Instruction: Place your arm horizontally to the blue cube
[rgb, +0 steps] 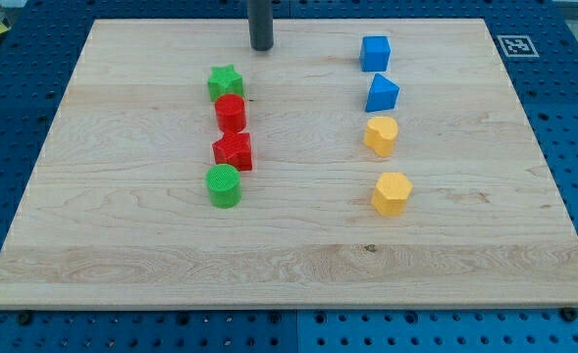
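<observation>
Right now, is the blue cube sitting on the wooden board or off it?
On it. The blue cube rests flat on the wooden board, near its top edge. My tip is level with it, towards the view's left.

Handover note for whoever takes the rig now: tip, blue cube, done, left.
My tip is near the view's top, left of the blue cube, roughly level with it, a clear gap between.
Blue cube heads the right column, above the blue triangular block.
Done: tip looks about level with the cube.
Left: probably only fine alignment; touch nothing.
</observation>
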`<act>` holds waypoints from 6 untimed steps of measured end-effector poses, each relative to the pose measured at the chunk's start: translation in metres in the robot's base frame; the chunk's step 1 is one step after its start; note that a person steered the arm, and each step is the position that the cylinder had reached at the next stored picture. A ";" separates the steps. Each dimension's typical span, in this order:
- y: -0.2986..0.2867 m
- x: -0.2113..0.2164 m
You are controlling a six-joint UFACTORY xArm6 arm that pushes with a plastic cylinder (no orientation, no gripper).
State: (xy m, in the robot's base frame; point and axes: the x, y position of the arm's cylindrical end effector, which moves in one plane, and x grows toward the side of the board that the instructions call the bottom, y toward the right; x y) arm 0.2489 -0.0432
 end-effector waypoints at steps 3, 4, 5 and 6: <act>0.006 0.001; -0.010 0.002; -0.015 0.008; 0.020 0.017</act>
